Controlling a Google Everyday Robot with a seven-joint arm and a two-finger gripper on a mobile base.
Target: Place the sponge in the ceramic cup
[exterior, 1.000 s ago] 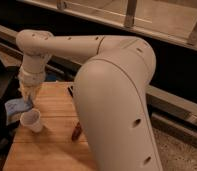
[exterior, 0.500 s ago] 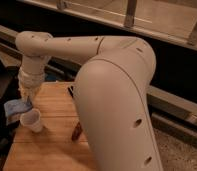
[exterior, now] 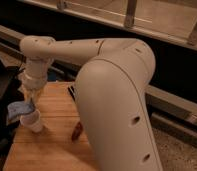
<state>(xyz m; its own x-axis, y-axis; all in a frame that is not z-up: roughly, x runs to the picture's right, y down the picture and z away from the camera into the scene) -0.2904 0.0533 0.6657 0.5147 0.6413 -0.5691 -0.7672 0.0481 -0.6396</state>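
My gripper (exterior: 31, 102) points down from the white arm, right above the ceramic cup (exterior: 32, 122). The cup is small, white and upright near the left edge of the wooden table (exterior: 52, 147). The light-blue sponge (exterior: 17, 110) hangs at the gripper's tip and sticks out to the left, above the cup's rim. The gripper appears shut on the sponge's right edge. The inside of the cup is hidden.
A dark reddish-brown elongated object (exterior: 77, 131) lies on the table right of the cup. A thin dark item (exterior: 71, 92) rests near the table's far edge. Black equipment (exterior: 2, 85) stands to the left. My arm's large white body (exterior: 117, 110) fills the right side.
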